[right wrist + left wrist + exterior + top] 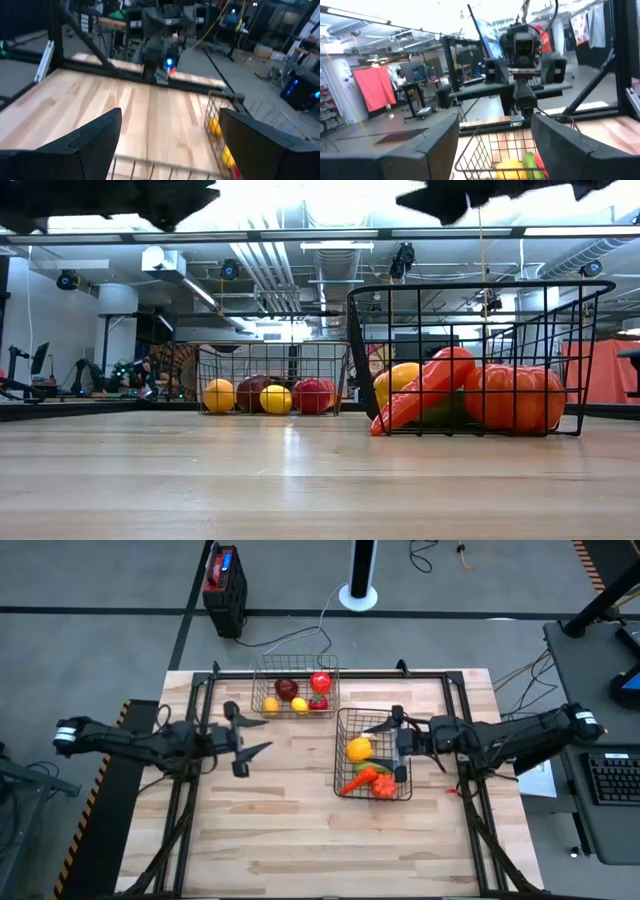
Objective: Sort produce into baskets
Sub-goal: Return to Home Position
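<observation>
You have left gripper (250, 737) fingers spread over worktop (300, 840), left side | right gripper (379, 747) fingers apart above right-hand basket (338, 745), seemingly clear of carrot (356, 783) | other basket (256, 685) at far edge

Table (300, 830) was pale striped wood, grid-sided far basket (256, 690) had red fruit (320, 682) and yellow fruit (271, 706), near basket (338, 755) (black grid) had orange carrot (358, 781), yellow pepper (358, 749), green cucumber (385, 768).

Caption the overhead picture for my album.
Produce sorted into black basket and silver basket; left hand open over table, right hand open above the black basket.
</observation>
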